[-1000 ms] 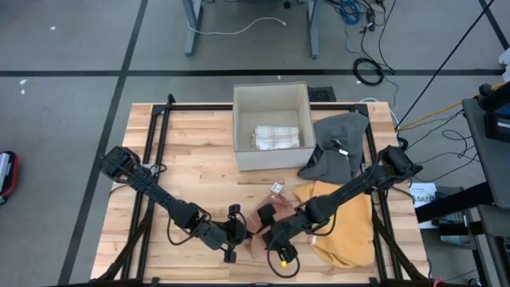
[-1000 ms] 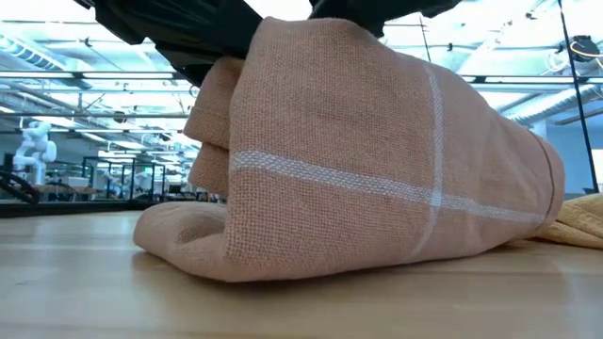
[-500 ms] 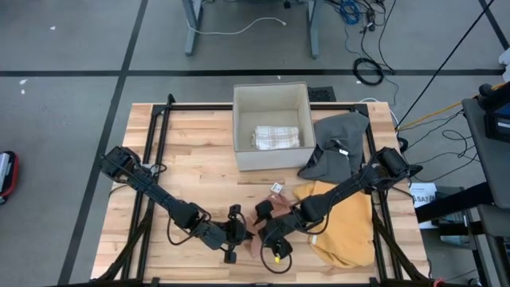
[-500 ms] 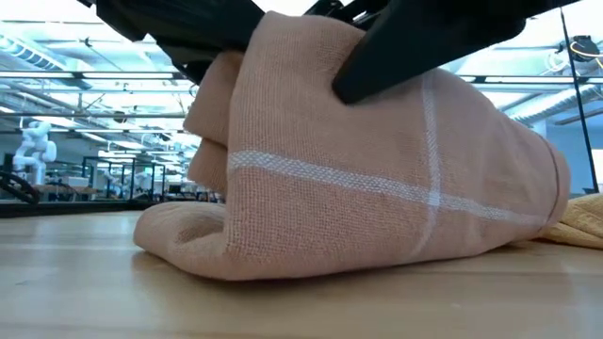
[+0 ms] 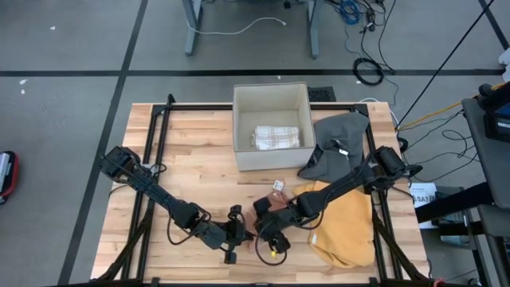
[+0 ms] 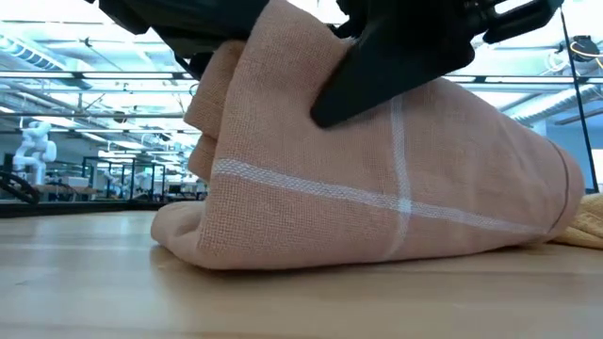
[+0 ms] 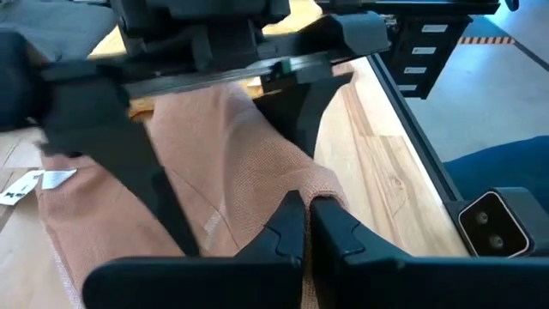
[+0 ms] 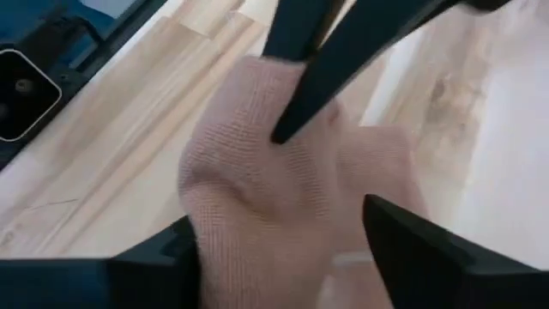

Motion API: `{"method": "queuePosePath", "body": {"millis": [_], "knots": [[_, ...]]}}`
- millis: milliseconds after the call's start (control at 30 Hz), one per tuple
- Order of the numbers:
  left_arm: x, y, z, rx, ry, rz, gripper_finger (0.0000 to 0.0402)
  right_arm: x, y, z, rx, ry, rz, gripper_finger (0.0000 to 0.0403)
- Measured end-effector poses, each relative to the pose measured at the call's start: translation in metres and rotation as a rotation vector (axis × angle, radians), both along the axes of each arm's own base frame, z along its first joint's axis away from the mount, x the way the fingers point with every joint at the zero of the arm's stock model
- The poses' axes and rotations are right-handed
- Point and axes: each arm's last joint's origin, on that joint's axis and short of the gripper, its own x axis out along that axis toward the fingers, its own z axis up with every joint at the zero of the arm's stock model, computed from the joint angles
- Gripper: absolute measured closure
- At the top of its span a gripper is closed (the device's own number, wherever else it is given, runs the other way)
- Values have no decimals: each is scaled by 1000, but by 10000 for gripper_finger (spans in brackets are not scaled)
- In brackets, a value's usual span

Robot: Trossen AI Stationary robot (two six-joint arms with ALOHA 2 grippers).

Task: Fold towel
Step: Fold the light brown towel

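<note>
A salmon-pink towel [image 6: 377,188] with white stripes is bunched into a raised hump near the table's front edge, its lower folds resting on the wood. My left gripper [image 7: 307,219] reaches it from the table's left and is shut on it. My right gripper [image 8: 283,257] comes down from the right, open, with one finger on each side of the hump [image 8: 274,189]. In the high view both grippers [image 5: 239,233] [image 5: 267,237] meet over the towel [image 5: 279,207] and hide most of it. My left gripper pinches a raised fold of the pink towel [image 7: 296,184] between its two fingers, slanting down from the table's left. The cloth rises to the fingers as a hump, and its lower part lies on the table. My right gripper straddles the hump from above and the right. One finger [image 6: 377,75] lies against the cloth's upper side; the other side is hidden.
A yellow towel [image 5: 347,231] lies crumpled at the right front and a grey one [image 5: 339,147] behind it. An open box [image 5: 271,96] at the back middle holds a folded checked cloth [image 5: 276,137]. A small paper tag [image 5: 276,187] lies near the pink towel.
My right gripper has come down and toward the table's left over the pink towel, staying open, so its finger now lies on the hump. The hump has shifted slightly along the table. My left gripper has kept its hold.
</note>
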Motion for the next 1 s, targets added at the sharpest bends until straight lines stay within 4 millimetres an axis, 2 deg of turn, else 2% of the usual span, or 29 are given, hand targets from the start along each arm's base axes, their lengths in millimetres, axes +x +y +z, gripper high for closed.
{"method": "queuePosePath", "body": {"millis": [267, 400, 600, 833, 1000], "knots": [[-1, -2, 1, -6, -5, -5, 395, 5, 1, -24, -27, 49, 32, 244], [-3, -4, -1, -18, 19, -1, 368, 4, 0, -19, -28, 35, 37, 294], [-6, -3, -5, -16, 59, 10, 301, 3, -2, -7, 24, 25, 88, 386], [-11, -10, -6, 9, 63, -24, 217, 4, -18, -7, 98, 141, 88, 397], [-21, -12, -16, 95, 173, -46, 190, 6, -26, -7, 216, 197, 144, 398]]}}
